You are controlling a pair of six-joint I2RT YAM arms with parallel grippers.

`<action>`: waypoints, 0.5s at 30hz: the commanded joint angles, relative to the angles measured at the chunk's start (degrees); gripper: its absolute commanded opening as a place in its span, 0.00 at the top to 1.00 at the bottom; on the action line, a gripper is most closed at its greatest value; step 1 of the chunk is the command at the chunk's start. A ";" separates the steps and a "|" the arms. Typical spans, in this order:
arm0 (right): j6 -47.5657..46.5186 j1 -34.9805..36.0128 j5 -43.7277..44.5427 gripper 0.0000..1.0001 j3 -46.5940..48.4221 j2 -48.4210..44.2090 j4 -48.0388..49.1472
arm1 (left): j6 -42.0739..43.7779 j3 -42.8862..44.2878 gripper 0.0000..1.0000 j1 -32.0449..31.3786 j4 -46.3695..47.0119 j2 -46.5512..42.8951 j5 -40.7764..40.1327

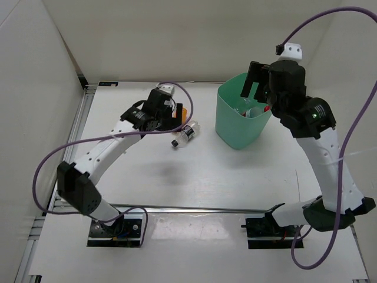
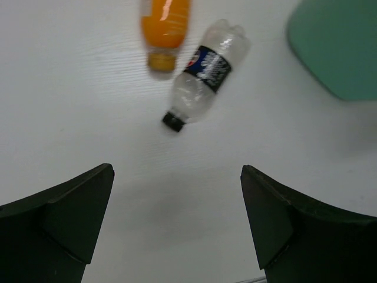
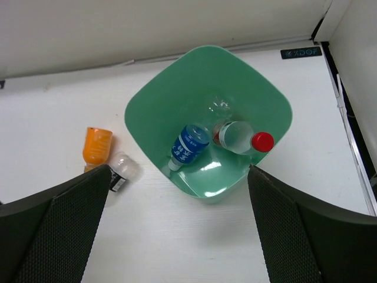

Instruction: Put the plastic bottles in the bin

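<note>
The mint-green bin stands at the back right; it also shows in the right wrist view and the left wrist view. Inside lie a blue-labelled bottle and a clear red-capped bottle. On the table lie the orange bottle and the clear black-capped bottle, side by side; both also show in the right wrist view, orange and clear. My left gripper is open and empty, above the table near them. My right gripper is open and empty, above the bin.
White walls enclose the table at the left, back and right. A metal rail runs along the near edge. Purple cables loop beside both arms.
</note>
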 commanded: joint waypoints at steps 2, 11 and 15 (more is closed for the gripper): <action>-2.71 -4.33 -6.61 0.00 -1.20 2.50 1.76 | 6.11 5.95 0.00 -0.26 2.81 5.97 16.50; -6.15 -10.58 -15.04 0.00 -8.93 -2.59 5.27 | 10.24 10.98 0.00 0.27 3.60 18.63 18.91; -6.15 -10.58 -16.38 0.00 -11.13 -4.88 5.97 | 14.18 10.35 0.00 0.27 3.60 21.61 12.50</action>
